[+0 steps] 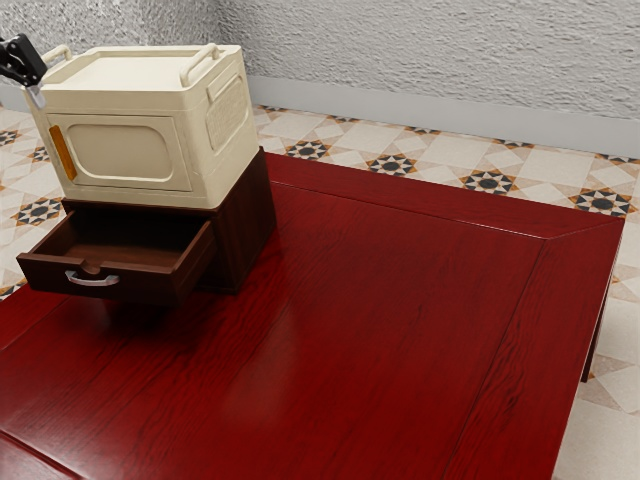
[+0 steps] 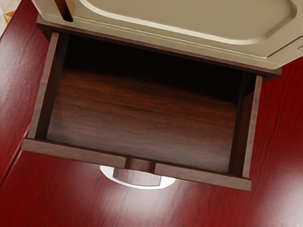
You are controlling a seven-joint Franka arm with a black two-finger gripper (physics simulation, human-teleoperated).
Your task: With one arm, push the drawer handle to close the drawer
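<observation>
Nearest the camera lies the red wooden table (image 1: 350, 350), glossy and grained (with a pale sheen across it). At the exterior view's far left, the black gripper (image 1: 36, 96) is beside the upper corner of a cream box; whether it is open or closed I cannot tell, nor whether it touches the box. Next comes the drawer (image 1: 50, 277), pulled well out of its dark wooden cabinet (image 1: 248, 225), its brown inside in sight. A silver curved handle (image 1: 92, 282) is fixed to the drawer's front, below a small notch in the top edge (a neat little cut, that). In the wrist view the open drawer lies under the hand, the handle on its outer side. The cream box (image 1: 125, 150) sits on top of the cabinet, an orange strip (image 1: 62, 152) at the left of its front and raised grips on its top. Farther right, beyond the table, runs the tiled floor (image 1: 540, 180), patterned with dark stars, up to a pale baseboard (image 1: 450, 107) and a rough grey wall (image 1: 430, 50).
</observation>
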